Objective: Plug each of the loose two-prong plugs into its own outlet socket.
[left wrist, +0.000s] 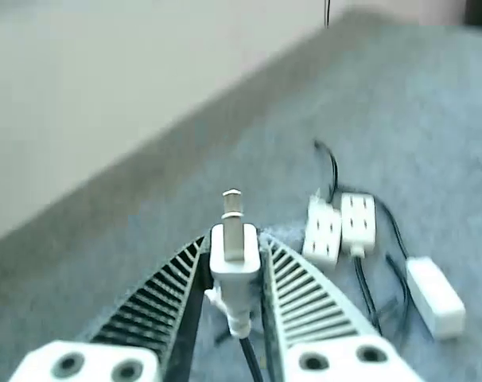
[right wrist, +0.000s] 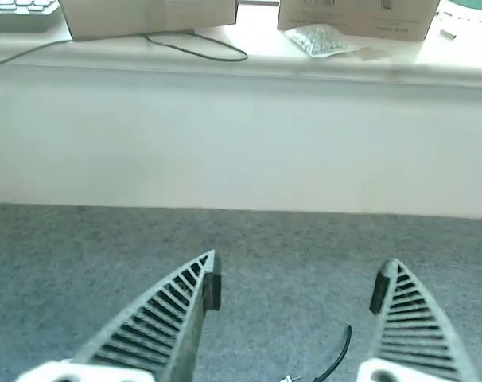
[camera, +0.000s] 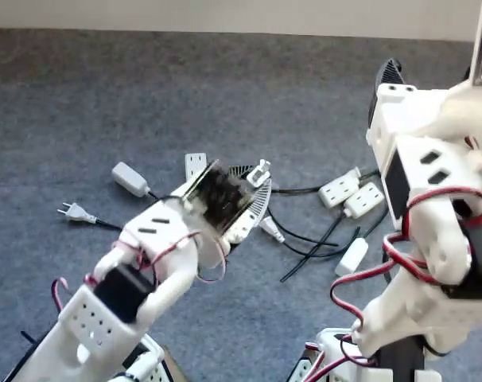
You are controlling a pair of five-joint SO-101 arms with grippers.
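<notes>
My left gripper (left wrist: 233,245) is shut on a white two-prong plug (left wrist: 234,263), its prongs pointing away from the wrist and its black cord trailing back between the fingers. In the high view this gripper (camera: 255,185) hovers over the carpet's middle with the plug (camera: 261,170) at its tip. Two white outlet sockets (camera: 340,189) (camera: 364,199) lie side by side to its right, also seen as a pair (left wrist: 323,231) (left wrist: 358,223) beyond the plug. My right gripper (right wrist: 297,290) is open, raised above the carpet and facing the wall.
A white two-prong plug (camera: 75,212) lies at the left and a grey-white adapter (camera: 130,179) near it. Another white socket block (camera: 195,165), a white plug (camera: 271,229) and a white box (camera: 352,256) lie among black cables (camera: 312,239). The right arm (camera: 432,199) stands at the right.
</notes>
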